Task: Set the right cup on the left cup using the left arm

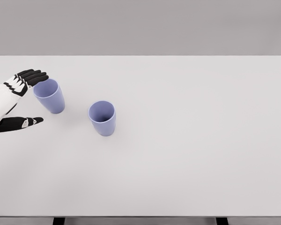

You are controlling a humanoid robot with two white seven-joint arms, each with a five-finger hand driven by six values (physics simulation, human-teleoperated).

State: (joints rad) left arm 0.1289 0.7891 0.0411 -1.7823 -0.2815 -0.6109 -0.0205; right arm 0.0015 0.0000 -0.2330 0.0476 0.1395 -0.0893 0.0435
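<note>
the right cup [102, 117] stands upright on the white table [187, 140], left of its middle, mouth open to the top. the left cup [49, 95] stands upright up and to the left of it, near but apart. the left hand [16, 101] sits at the table's left edge, spread open and holding nothing, its black fingers [33, 76] just behind the left cup's rim and its thumb [19, 123] in front.

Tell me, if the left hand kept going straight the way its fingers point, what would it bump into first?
Probably the left cup: the open left hand points right, and that cup sits just ahead of it.
</note>
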